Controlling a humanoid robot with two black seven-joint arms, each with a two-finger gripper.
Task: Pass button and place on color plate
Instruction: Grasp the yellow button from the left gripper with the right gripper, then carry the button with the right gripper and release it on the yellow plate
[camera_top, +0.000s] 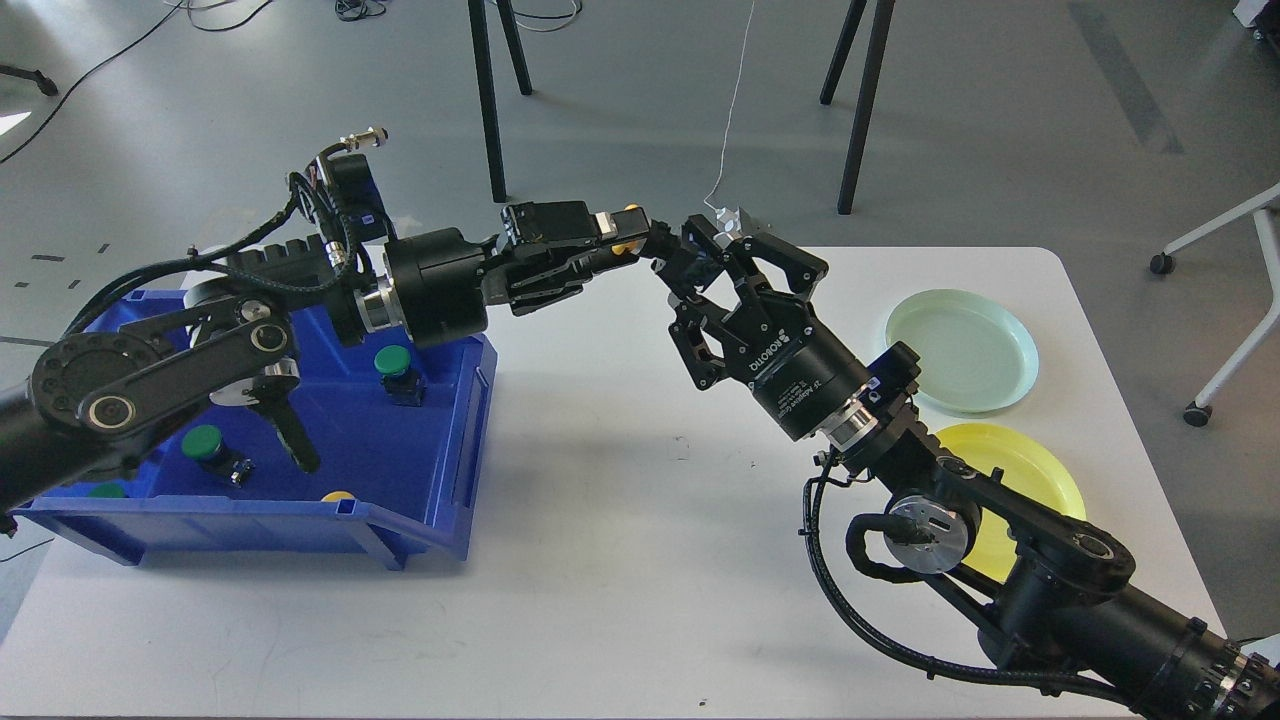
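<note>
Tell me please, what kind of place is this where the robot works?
Probably a robotics lab or test room, not a home. A plain white table holds a blue parts bin of push buttons and two coloured plates; cables lie loose on the grey floor, beside black stand legs.

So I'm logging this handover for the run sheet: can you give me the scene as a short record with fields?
stage: handover in mid-air above the white table
left gripper: shut on a yellow button
right gripper: open, fingers at the button, not yet closed on it
blue bin: table's left side, holds green buttons and more
green plate: table's right side, nothing on it
yellow plate: nearer than the green one, partly hidden by the right arm
</note>
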